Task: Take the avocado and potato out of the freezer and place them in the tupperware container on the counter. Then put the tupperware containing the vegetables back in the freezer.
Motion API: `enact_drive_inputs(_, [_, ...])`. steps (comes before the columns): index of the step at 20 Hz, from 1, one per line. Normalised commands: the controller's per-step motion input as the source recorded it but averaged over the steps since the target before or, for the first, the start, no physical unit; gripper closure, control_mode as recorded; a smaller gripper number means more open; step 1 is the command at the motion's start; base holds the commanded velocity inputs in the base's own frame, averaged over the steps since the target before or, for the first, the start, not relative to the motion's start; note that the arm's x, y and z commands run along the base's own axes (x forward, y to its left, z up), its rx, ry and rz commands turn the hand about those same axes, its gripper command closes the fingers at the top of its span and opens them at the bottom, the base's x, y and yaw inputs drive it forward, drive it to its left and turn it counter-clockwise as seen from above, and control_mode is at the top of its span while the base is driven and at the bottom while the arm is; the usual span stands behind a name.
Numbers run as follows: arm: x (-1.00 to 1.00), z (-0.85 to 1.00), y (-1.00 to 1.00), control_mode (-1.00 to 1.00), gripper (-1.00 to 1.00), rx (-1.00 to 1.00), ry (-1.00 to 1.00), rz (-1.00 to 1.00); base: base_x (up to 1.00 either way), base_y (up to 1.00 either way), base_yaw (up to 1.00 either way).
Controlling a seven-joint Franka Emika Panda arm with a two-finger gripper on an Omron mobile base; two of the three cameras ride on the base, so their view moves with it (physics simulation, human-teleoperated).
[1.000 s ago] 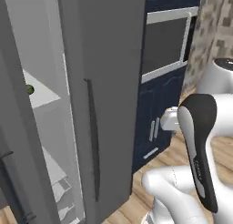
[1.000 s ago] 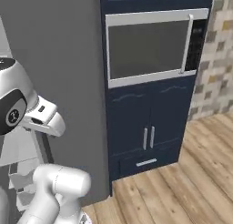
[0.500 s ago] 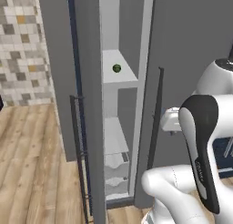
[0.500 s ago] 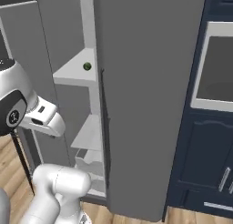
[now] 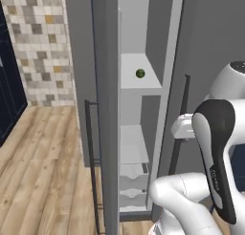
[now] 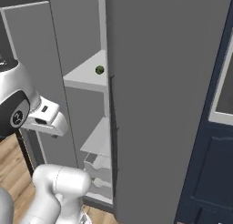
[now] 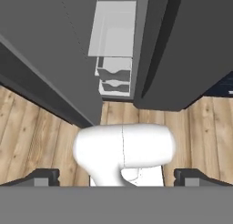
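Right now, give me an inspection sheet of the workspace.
Surface: wood floor; pale grey shelves in the freezer.
Job's things: freezer open, its door swung aside; avocado alone on the upper shelf, also seen from the right; white drawers low down.
Clutter: nothing seen.
Grippers: gripper open, empty, pointing down at the floor in front of the freezer.
Cables: nothing seen.
Surroundings: tiled wall left; navy cabinets right.
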Motion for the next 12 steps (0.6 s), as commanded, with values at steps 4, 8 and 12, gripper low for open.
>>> enact_drive_inputs(4, [0.00, 0.00, 0.00, 1.00, -1.00, 0.00, 0.00, 0.00, 1.00, 0.00, 0.10])
enact_drive_inputs(8, [0.00, 0.00, 0.00, 1.00, -1.00, 0.00, 0.00, 0.00, 0.89, -0.05, 0.08])
enact_drive_inputs(12, [0.00, 0.00, 0.00, 1.00, -1.00, 0.00, 0.00, 0.00, 0.07, -0.15, 0.11])
